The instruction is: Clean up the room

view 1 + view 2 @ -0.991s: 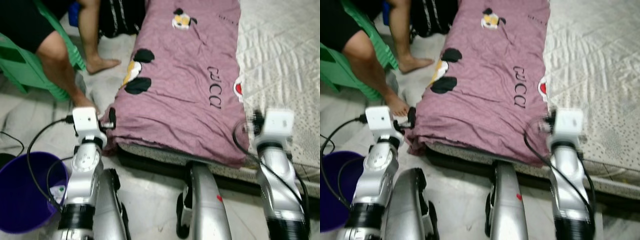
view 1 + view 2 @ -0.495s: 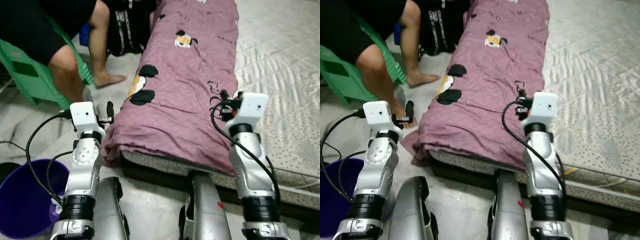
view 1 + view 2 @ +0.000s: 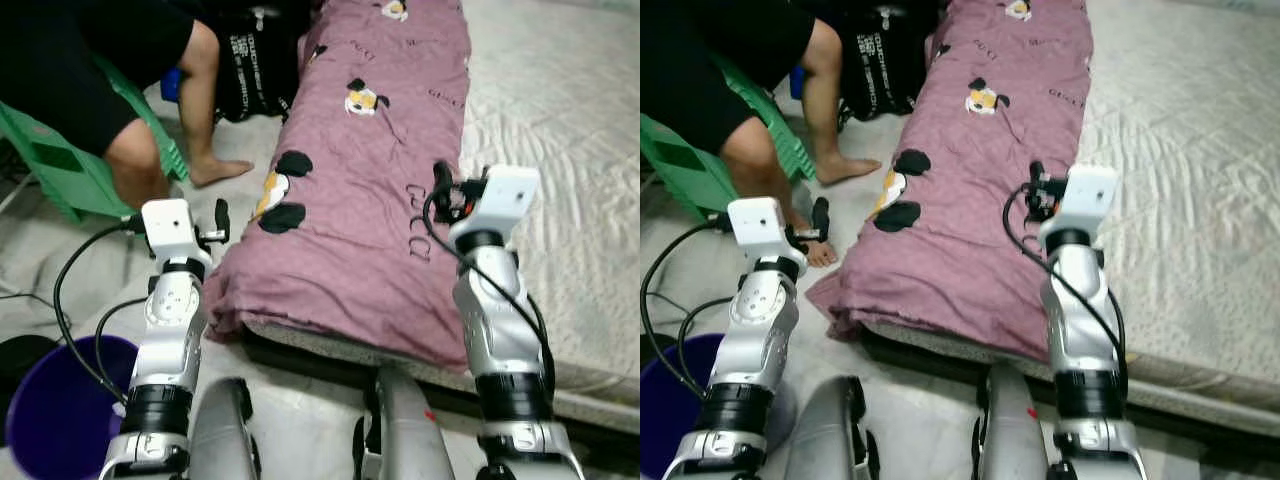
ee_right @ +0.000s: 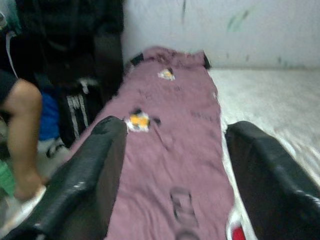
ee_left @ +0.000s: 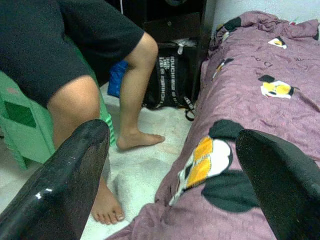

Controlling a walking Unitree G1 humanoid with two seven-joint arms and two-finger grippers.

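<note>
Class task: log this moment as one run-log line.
left claw: open, beside bed edge | right claw: open, above mauve cartoon-print blanket | seated person: nearby

Both eye views look forward and down from the head onto the long mauve printed blanket (image 3: 370, 170) lying along the pale quilted mattress (image 3: 560, 120), sharing almost the same scene. The left wrist view looks low along its black fingers (image 5: 65, 185) toward a seated person's bare legs (image 5: 132, 100). The right wrist view looks lengthwise up the blanket toward a pale wall (image 4: 225, 30).
</note>
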